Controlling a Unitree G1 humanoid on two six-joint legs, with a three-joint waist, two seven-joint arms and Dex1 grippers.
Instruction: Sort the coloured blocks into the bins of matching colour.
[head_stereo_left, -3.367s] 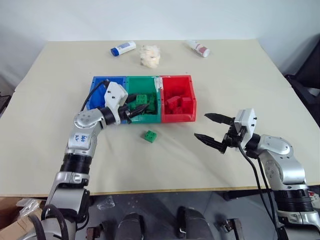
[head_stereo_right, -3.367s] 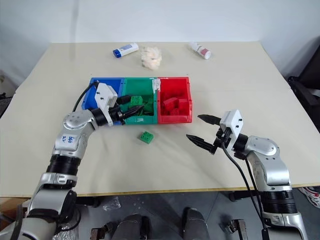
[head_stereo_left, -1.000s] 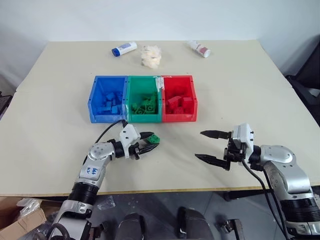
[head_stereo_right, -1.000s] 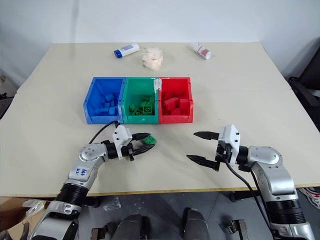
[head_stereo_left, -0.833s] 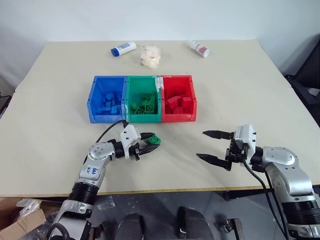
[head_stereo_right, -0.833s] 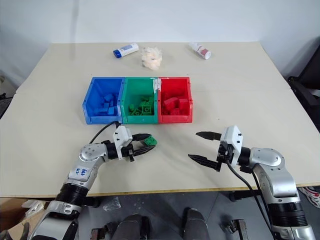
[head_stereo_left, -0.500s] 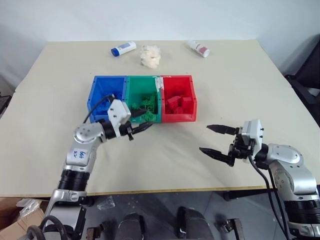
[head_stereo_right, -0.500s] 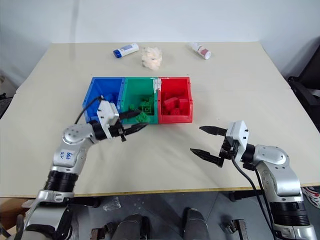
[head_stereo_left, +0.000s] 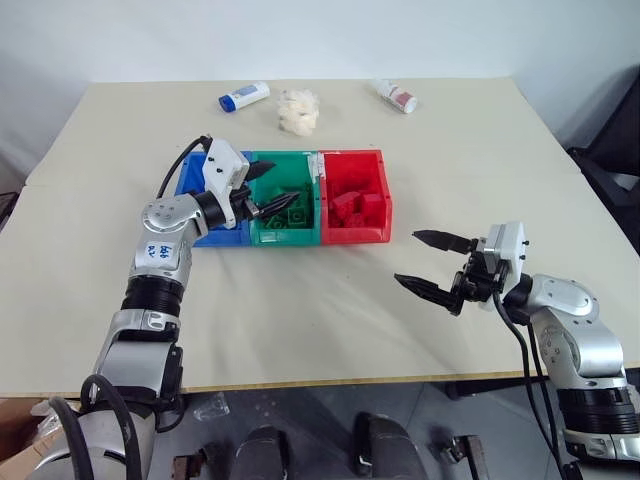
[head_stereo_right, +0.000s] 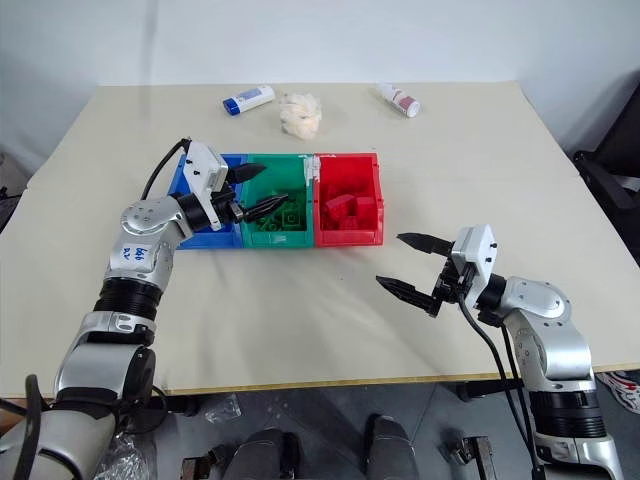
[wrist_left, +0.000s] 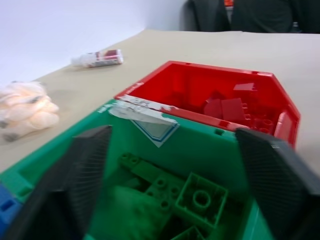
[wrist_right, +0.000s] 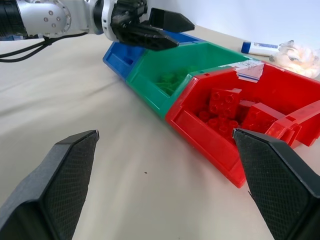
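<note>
Here, three joined bins sit side by side on a beige table (head_stereo_left: 450, 160): a blue bin (head_stereo_left: 228, 232), a green bin (head_stereo_left: 292, 170) and a red bin (head_stereo_left: 372, 232). Green bricks (wrist_left: 200, 200) lie jumbled on the floor of the green bin, and red bricks (wrist_right: 227, 112) are piled in the red one at mixed angles. The blue bin's contents are hidden behind the left arm.

The left gripper (head_stereo_left: 272, 192) hangs over the green bin, its two black fingers spread wide and holding nothing, pointing roughly level across the bin toward the red one. In the left wrist view the green bricks lie directly below and between those fingers.

The right gripper (head_stereo_left: 432, 264) hovers above bare tabletop, well apart from the bins and off to the red bin's near right, its fingers also wide apart and empty, pointing toward the bins.

At the table's far edge lie a white bottle with a blue label (head_stereo_left: 244, 96), a fluffy white tissue wad (head_stereo_left: 298, 110) and a white bottle with a red label (head_stereo_left: 398, 96).
</note>
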